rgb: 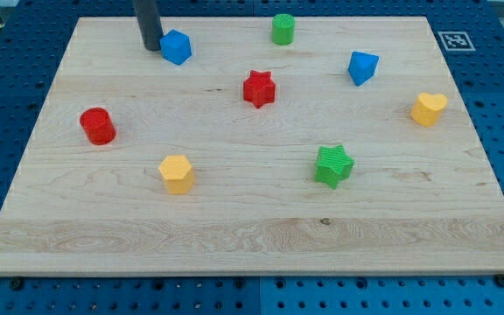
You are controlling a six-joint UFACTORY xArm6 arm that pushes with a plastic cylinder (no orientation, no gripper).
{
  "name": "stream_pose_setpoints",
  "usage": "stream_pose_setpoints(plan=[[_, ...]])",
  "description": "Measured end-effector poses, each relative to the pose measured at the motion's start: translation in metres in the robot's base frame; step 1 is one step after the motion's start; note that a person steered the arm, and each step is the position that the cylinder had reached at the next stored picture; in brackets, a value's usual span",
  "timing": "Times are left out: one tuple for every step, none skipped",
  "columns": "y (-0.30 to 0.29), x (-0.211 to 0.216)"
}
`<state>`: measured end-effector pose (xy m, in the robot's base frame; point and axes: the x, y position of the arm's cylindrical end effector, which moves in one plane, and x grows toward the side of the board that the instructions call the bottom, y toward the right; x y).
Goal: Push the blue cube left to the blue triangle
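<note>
Starting at the frame's left, the red cylinder (98, 126) stands well away from any likely path. In the upper left, my tip (150, 47) is the bare lower end of a dark rod. This end effector has no jaws to open or close, and it holds nothing. The tip stands just beside the left side of the blue cube (175, 46); I cannot tell if they touch.

The cube sits turned, a corner facing the rod, so an off-centre shove would probably spin it and let it slip past the tip. Further right, the red star (259, 88) lies below the line toward the blue triangle (363, 66) and the green cylinder (283, 29) above it. A drifting cube could clip either one. Arriving too hard would likely knock the small wedge-shaped triangle away.

The blocks look like matte, finely ribbed plastic. The worktop (234, 236) is pale, smooth wood with visible grain, so I expect easy sliding.
</note>
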<state>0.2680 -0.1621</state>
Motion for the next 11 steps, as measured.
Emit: stream_pose_setpoints(plan=[[0.013,0.004],[0.023,-0.002],[0.036,-0.012],[0.052,-0.003],[0.030,0.016],[0.037,0.038],[0.074,0.042],[0.088,0.042],[0.056,0.042],[0.037,0.012],[0.037,-0.002]])
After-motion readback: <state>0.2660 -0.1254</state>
